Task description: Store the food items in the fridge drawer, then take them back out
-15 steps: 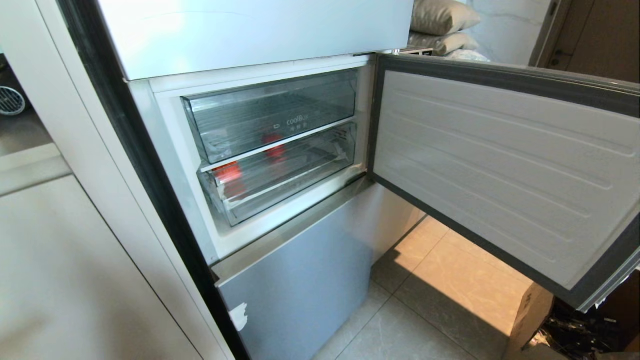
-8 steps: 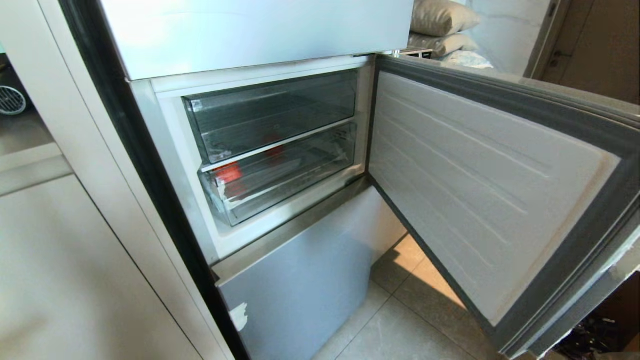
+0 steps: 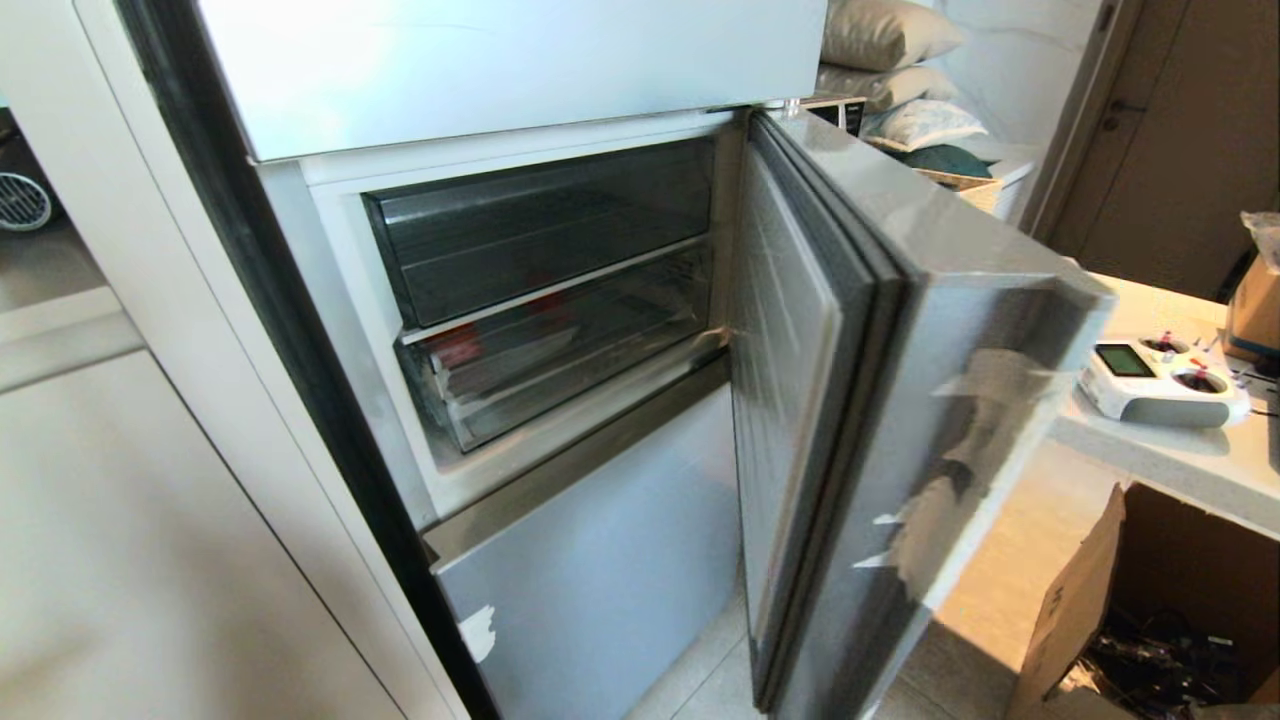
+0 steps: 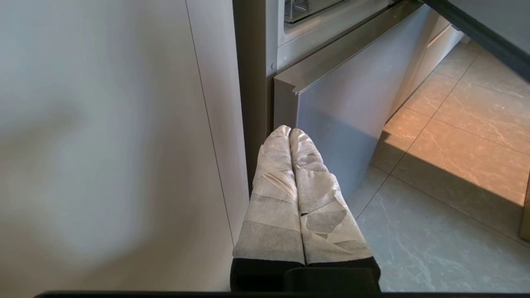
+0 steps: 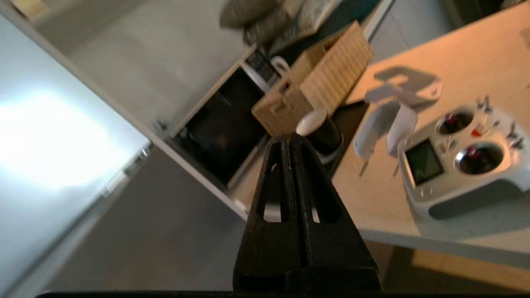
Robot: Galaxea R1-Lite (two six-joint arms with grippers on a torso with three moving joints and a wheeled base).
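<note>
- Kitchen fridge: we see its door [image 3: 900, 420] half closed, food items [image 3: 455, 345] stored in the fridge drawer [image 3: 560, 350]; retrieval remains.
- Our right gripper [image 5: 290, 138] and left gripper [image 4: 290, 131] are clenched, empty.

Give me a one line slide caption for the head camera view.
Grey fridge door half-closed over the transparent plastic drawer holding a red-orange toy food.

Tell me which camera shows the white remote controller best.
The right wrist view: the white remote controller fills its side, screen and both sticks clear. The head view catches it small on the counter; the left wrist view misses it.
</note>
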